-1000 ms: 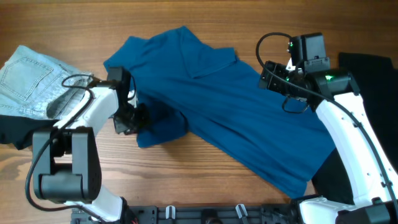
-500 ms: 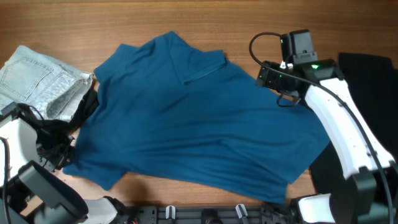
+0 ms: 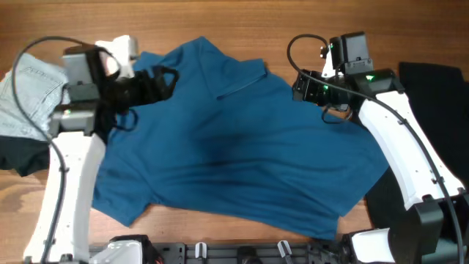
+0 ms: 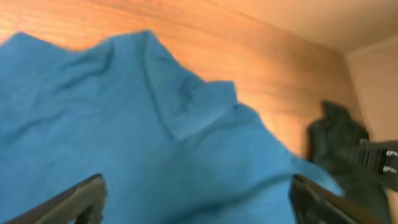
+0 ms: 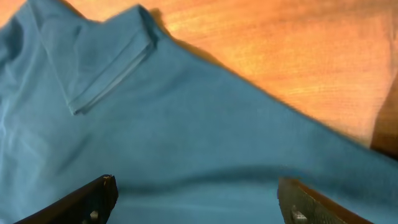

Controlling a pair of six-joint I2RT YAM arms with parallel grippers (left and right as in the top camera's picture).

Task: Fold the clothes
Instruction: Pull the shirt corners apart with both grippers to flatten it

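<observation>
The clothes are chiefly a deep-blue collared shirt (image 3: 234, 154), spread flat across the table with a sleeve folded over at the far side. My left gripper (image 3: 165, 78) hovers open over the shirt's left shoulder; in its wrist view the fingers (image 4: 81, 200) stand wide apart above the blue shirt (image 4: 155, 143), holding nothing. My right gripper (image 3: 296, 86) is open above the shirt's far edge, its fingers (image 5: 93, 198) spread over the shirt (image 5: 199, 137), with the folded sleeve ahead to the left.
Pale-blue jeans (image 3: 26, 95) lie bunched at the far left, with a black garment (image 3: 15, 158) below them. Another black garment (image 3: 434, 84) lies at the right edge and runs down behind the right arm (image 3: 396, 147). Bare wood (image 3: 220, 22) runs along the far side.
The shirt's left part was pulled out toward the left front and now lies spread. My left gripper let go, opened and swung up to the left shoulder. The right gripper shifted slightly left.
</observation>
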